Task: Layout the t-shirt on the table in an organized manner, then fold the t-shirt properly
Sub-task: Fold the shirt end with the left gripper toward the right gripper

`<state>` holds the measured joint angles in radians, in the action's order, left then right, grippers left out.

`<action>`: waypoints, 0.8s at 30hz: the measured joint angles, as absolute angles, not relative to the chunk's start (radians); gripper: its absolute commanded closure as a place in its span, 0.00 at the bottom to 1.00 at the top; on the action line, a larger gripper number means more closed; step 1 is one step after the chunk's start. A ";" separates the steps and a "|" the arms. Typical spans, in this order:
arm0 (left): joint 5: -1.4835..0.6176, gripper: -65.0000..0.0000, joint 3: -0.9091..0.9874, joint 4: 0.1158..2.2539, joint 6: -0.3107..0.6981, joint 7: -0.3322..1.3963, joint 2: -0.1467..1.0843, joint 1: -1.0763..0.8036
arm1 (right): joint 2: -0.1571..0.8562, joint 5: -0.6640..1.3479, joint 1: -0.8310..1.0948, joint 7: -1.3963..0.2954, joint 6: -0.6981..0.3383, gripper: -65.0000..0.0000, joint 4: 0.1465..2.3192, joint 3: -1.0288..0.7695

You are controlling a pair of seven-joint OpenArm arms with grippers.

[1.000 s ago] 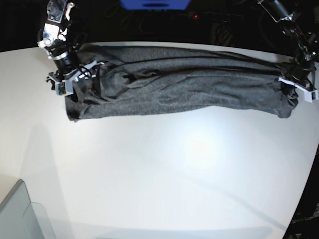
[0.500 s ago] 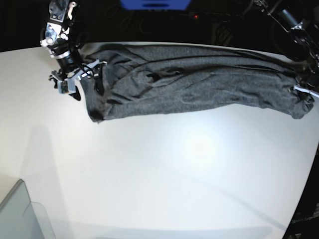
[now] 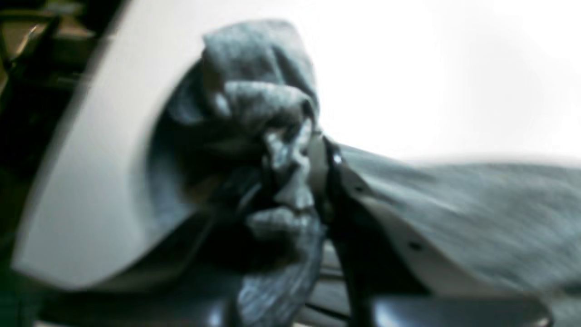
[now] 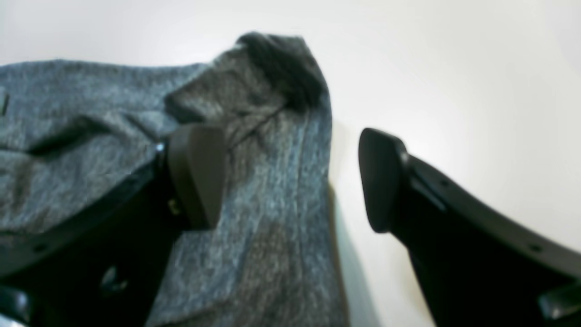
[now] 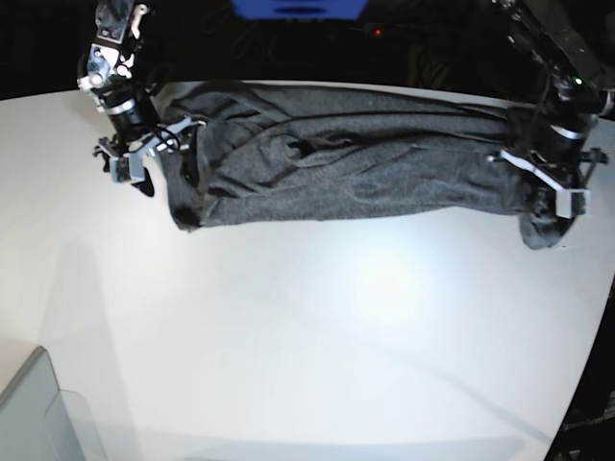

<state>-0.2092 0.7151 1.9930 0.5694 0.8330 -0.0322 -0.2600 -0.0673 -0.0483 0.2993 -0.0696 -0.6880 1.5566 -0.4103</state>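
Left wrist view: we see the left gripper [image 3: 313,181] clamped on a bunched wad of the t-shirt [image 3: 454,218], heathered grey knit, blurred. Right wrist view: right gripper [image 4: 290,181] jaws wide apart, one finger over the shirt's edge. Base view: the shirt lies rumpled, long axis left-right, along the far side of the glossy white table [image 5: 317,327].

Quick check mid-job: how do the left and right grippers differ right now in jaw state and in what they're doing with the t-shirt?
The left gripper is shut on a bunched end of the t-shirt; the right gripper stands wide open, holding nothing. The left one's cloth hangs above the table top; the right one's end lies on the table, one finger over it. Both sit at opposite ends of the shirt.
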 measured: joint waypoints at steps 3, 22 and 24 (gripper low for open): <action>-0.197 1.00 0.596 1.991 0.569 0.839 -0.036 -0.308 | -0.067 -0.048 0.297 -0.069 -0.687 0.29 1.557 -0.412; -0.070 1.00 0.079 1.990 0.546 0.836 -0.028 -0.349 | -0.067 -0.048 0.297 -0.070 -0.688 0.29 1.557 -0.435; -0.055 1.00 0.043 1.982 0.548 0.832 -0.028 -0.349 | -0.067 -0.048 0.297 -0.070 -0.688 0.29 1.557 -0.436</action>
<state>-0.0551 0.0433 1.9816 0.5476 0.8318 -0.0284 -0.3489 -0.0666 -0.0483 0.2970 -0.0696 -0.6876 1.5570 -0.4358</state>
